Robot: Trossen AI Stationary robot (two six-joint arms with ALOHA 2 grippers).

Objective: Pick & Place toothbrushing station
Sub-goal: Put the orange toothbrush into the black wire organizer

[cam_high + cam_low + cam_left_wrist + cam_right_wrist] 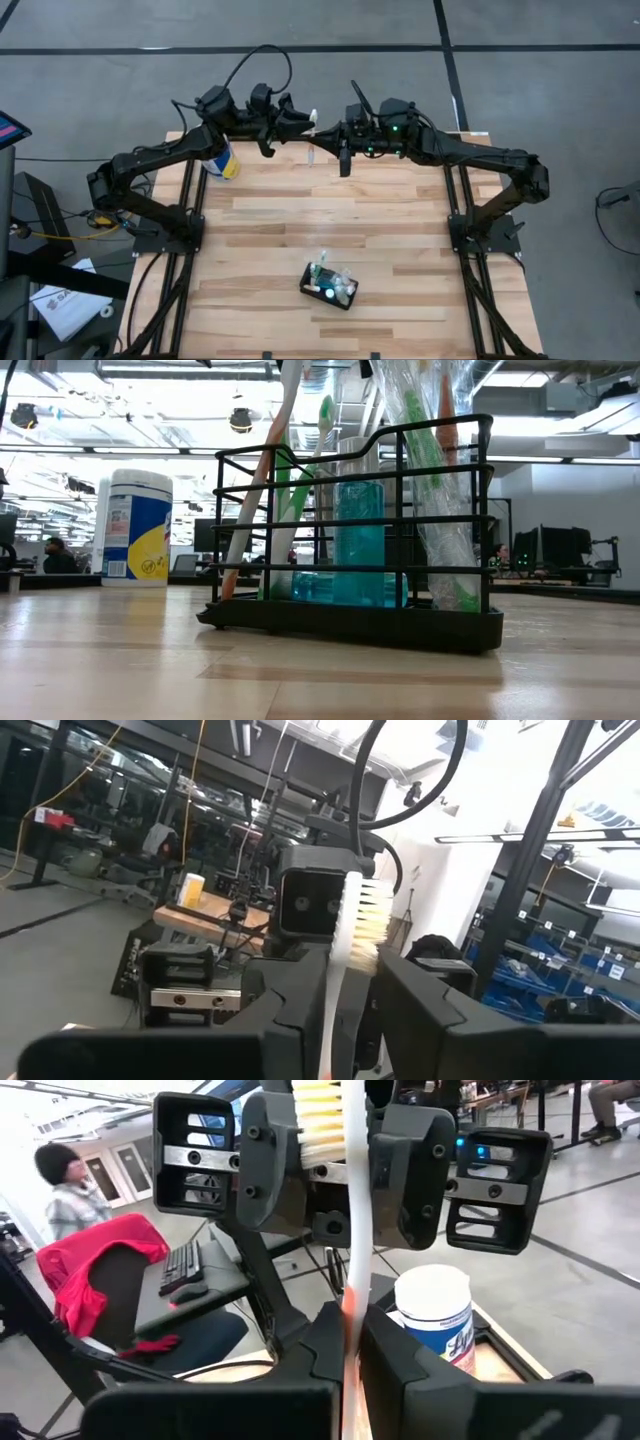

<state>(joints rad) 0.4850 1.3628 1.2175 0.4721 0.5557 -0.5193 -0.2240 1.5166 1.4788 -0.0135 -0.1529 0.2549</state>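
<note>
The toothbrushing station (329, 285), a black wire holder with toothbrushes and a blue bottle in it, stands on its base near the table's front middle and fills the low view (350, 560). High over the table's far middle, a white toothbrush (312, 135) stands roughly upright between both grippers. My left gripper (290, 125) reaches in level from the left and is closing on it near the bristles. My right gripper (335, 133) comes level from the right and is shut on it lower down the handle. My left gripper is closing on the toothbrush's head end (352, 1175) with its two fingers, one on the bristle side and one (408, 1170) on the back. The fingers come level from the table's left, across the brush. The brush stands upright, clear of the table. My right gripper pinches the toothbrush's handle (351, 1315), where white turns orange, between its two fingers (392, 1350). It comes level from the table's right, its fingers across the brush. The bristled head stands above the fingers; the lower end is hidden by the gripper.
A white-lidded canister (222, 160) with a blue and yellow label stands at the table's far left and shows in the low view (135, 525). The wood between the arms and the station lies bare. A person (65, 1180) sits in the room beyond.
</note>
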